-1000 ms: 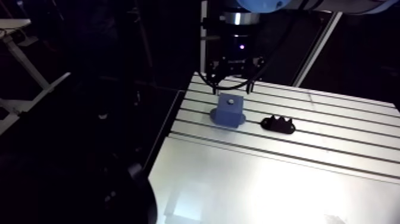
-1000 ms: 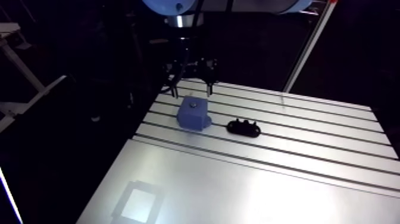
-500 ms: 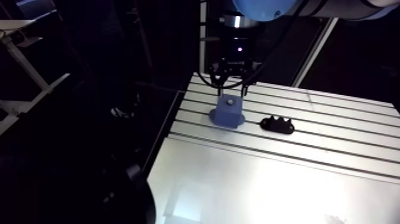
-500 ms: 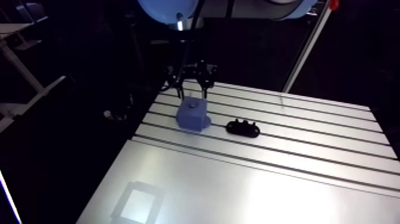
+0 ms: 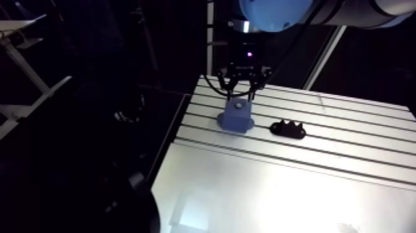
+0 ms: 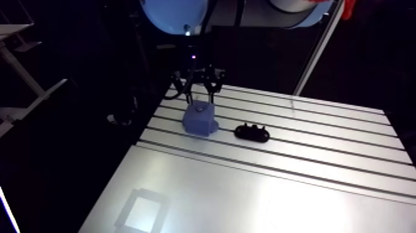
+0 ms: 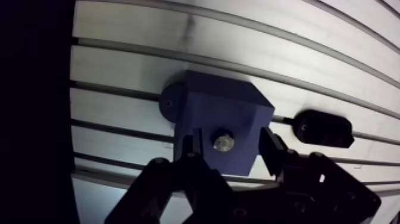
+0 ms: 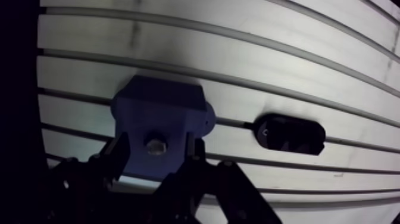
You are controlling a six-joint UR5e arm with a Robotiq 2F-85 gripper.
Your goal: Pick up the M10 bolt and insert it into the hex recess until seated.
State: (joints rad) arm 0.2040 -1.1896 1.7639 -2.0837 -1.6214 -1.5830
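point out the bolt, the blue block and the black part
bolt (image 7: 222,142), wrist view, on its head
blue block (image 7: 223,106), wrist view, on its top face
black part (image 7: 324,127), wrist view, on its middle

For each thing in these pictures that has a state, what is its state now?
Blue block: upright on the table, hole in its top filled.
Bolt: standing in that hole, held by nothing.
Jaws: open, one on each side of the bolt, not touching it.
Black part: lying on the table beside the block, apart from it.
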